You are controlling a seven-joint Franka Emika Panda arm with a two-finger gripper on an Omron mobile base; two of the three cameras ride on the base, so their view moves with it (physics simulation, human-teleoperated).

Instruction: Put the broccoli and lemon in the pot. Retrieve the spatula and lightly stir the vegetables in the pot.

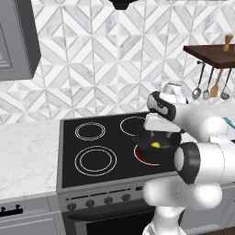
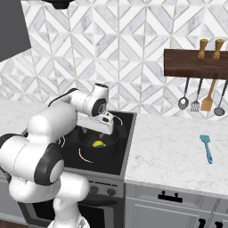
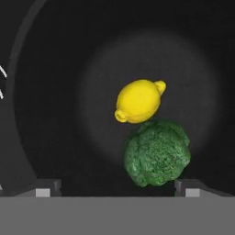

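The black pot point(image 3: 50, 92) sits on the front right burner of the stove point(image 1: 73, 137). On its floor lie the yellow lemon point(image 3: 138, 101) and, touching it, the dark-green broccoli point(image 3: 157, 153). My gripper point(image 3: 118, 189) hangs open just above them, holding nothing, with its fingertips point(image 3: 43, 189) on either side of the broccoli. From the base, the gripper point(image 1: 156, 134) hovers over the pot point(image 1: 149, 157) with the lemon point(image 1: 156, 145) showing inside. The teal spatula point(image 2: 205, 147) lies flat on the marble counter far to the right of the pot point(image 2: 94, 154).
A wooden shelf point(image 2: 191, 64) on the wall carries hanging metal ladles point(image 2: 183, 103), a slotted turner and a tan wooden spatula point(image 2: 207, 103). Two pepper mills point(image 2: 210, 48) stand on top. Marble counter point(image 2: 169, 151) lies between stove and spatula. Three stove burners point(image 1: 95, 159) are free.
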